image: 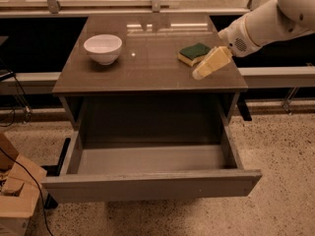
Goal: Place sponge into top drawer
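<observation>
The sponge (193, 53), yellow with a dark green top, lies on the right part of the cabinet top. My gripper (210, 63), with pale yellow fingers on a white arm coming in from the upper right, hovers just right of and in front of the sponge, close to it. The top drawer (147, 160) is pulled wide open below the cabinet top, and its grey floor is bare.
A white bowl (103, 48) stands at the left of the cabinet top (142, 68). A cardboard box (15, 191) with cables sits on the speckled floor at lower left. A dark ledge and glass wall run behind the cabinet.
</observation>
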Controlling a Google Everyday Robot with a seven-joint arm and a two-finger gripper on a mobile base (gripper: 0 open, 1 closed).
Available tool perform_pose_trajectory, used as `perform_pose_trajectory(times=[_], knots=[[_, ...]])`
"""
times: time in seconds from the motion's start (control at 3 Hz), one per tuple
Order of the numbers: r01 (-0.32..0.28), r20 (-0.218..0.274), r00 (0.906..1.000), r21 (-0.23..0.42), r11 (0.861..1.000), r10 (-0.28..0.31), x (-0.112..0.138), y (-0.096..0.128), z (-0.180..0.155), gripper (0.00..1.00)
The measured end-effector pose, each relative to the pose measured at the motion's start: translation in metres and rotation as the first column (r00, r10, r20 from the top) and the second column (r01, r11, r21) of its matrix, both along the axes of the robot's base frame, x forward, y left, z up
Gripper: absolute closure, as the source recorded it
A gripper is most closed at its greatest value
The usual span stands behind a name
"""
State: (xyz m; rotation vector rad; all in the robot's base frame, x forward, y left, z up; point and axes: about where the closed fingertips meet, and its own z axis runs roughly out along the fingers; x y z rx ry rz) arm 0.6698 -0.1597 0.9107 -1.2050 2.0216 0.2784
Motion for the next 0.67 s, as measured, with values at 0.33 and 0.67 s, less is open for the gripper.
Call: perform_pose_trajectory(times=[0.33,0.67], knots=[[-0.012,-0.027,0.9995,0.032,0.999,0.013,0.008,-0.002,-0.019,0.00],[-0.027,-0.033,0.9990,0.088,0.996,0.030,0.027,-0.003,-0.040,0.00]])
